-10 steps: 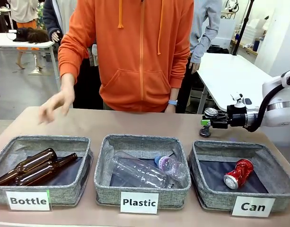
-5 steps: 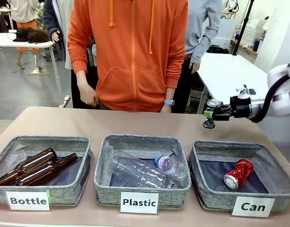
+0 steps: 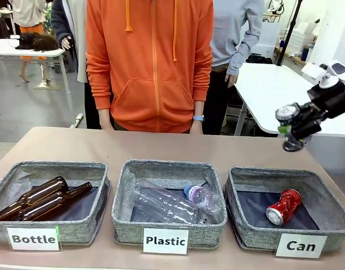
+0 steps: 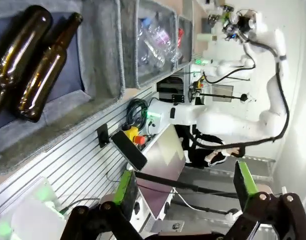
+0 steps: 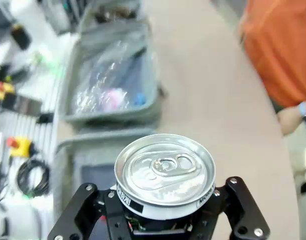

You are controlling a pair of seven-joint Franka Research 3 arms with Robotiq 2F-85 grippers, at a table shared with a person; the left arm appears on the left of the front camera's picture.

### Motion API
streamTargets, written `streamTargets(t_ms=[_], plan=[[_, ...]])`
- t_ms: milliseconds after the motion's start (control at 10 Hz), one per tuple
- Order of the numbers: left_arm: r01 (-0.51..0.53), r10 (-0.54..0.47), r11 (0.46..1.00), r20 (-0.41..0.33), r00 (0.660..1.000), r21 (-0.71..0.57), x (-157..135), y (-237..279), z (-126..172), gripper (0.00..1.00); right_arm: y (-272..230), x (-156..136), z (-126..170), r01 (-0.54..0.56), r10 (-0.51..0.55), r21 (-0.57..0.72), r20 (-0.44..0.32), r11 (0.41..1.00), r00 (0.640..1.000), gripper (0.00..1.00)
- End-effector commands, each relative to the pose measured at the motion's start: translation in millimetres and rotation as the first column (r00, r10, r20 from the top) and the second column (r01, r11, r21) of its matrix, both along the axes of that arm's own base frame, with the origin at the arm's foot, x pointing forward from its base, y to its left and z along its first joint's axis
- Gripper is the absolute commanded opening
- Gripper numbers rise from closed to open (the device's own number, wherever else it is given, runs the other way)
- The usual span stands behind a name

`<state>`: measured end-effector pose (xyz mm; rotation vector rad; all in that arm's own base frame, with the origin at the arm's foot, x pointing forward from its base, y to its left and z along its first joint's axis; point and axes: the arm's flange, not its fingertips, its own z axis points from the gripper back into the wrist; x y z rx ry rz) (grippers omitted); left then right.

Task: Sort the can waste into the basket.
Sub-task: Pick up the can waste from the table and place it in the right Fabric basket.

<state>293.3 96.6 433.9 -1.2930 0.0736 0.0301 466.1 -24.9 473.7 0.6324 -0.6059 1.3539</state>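
Black can (image 3: 289,127) with silver top (image 5: 165,169) pinched in right gripper (image 3: 293,125), held high above the counter's far right; "Can" basket (image 3: 240,188) lies below and toward the robot, red can (image 3: 283,206) already inside. Long axis tilted, top facing the wrist camera. Left gripper (image 4: 185,187) spread, empty, far off over the "Bottle" side; right arm alone placed for the drop

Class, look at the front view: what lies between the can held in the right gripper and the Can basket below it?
A strip of bare counter: in the front view the black can in the right gripper hangs beyond the far edge of the Can basket.
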Motion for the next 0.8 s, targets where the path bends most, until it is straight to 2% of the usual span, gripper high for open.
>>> streamTargets(t_ms=[0, 100, 200, 400, 700], plan=[[0.001, -0.001, 1.000, 0.007, 1.000, 0.021, -1.7, 3.4, 4.5, 1.00, 30.3, -50.4, -6.1, 0.008, -0.015, -0.262, -0.022, 0.965, 1.000, 0.00], [0.001, -0.001, 1.000, 0.007, 1.000, 0.021, -1.7, 3.4, 4.5, 1.00, 35.7, -70.1, -9.0, 0.052, -0.057, -0.390, -0.003, 0.920, 0.998, 0.00], [0.001, -0.001, 1.000, 0.007, 1.000, 0.021, -1.7, 3.4, 4.5, 1.00, 39.5, -77.2, -14.8, 0.050, -0.048, -0.444, 0.016, 0.894, 0.999, 0.00], [0.001, -0.001, 1.000, 0.007, 1.000, 0.021, -1.7, 3.4, 4.5, 1.00, 45.8, -77.1, -32.9, 0.064, -0.063, -0.556, 0.022, 0.829, 0.998, 0.00], [0.001, -0.001, 1.000, 0.007, 1.000, 0.021, -1.7, 3.4, 4.5, 1.00, 44.4, -84.0, -31.3, -0.023, 0.013, -0.553, -0.022, 0.833, 1.000, 0.00]])
